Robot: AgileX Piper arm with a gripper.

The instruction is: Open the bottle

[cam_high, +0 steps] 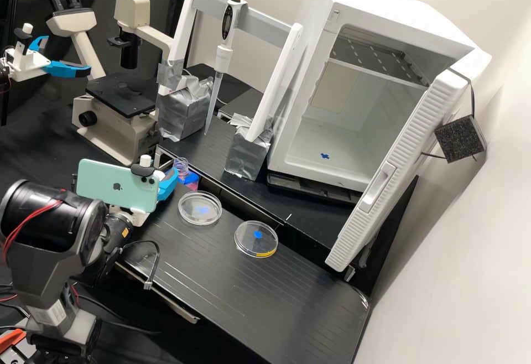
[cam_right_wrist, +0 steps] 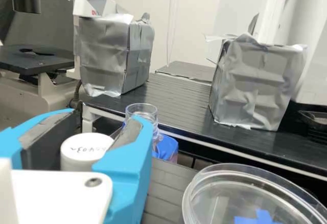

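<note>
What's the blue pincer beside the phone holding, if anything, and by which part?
A white cap with writing on top; the pincer has it by its sides, between the two blue fingers.

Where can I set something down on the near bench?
The bench is bare from the yellow-edged dish to the rounded corner near the white door. Crowded: around the tool, bottle and other dish.
</note>
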